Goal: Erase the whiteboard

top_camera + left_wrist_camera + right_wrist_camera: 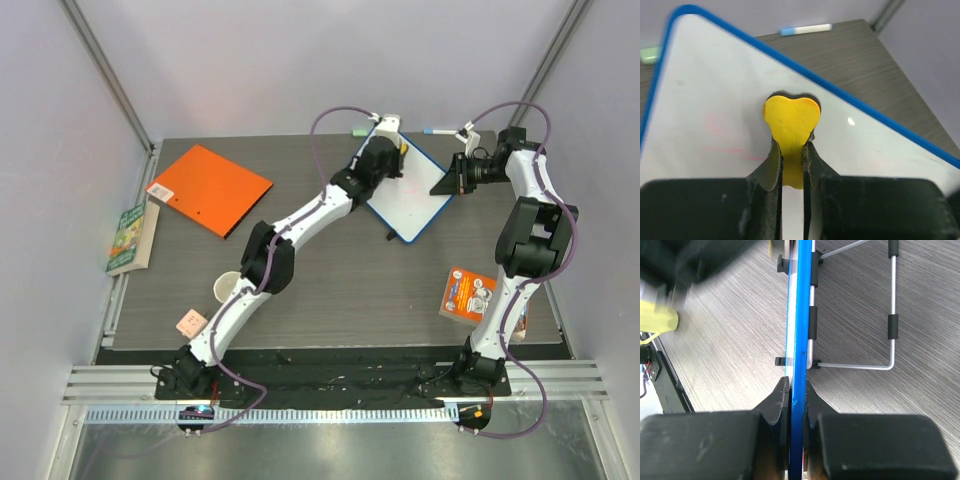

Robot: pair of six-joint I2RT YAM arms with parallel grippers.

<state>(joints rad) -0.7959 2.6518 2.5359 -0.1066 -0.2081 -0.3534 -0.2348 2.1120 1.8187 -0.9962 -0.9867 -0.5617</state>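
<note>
Yellow heart-shaped eraser (791, 122) in left gripper (792, 148), right gripper (794, 390) clamping smooth blue-rimmed whiteboard (715, 100)

Even, bright light is cast throughout. Glare is caught on the whiteboard (715, 90) at 3 o'clock, left wrist view. The right wrist view is blurred at 11 o'clock.

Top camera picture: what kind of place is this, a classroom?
Most likely a robot testing booth, not a classroom. The left arm and right arm are bolted beside a metal rail at the table's edge, plain grey walls box it in, and props like a whiteboard and orange folder are there.
</note>
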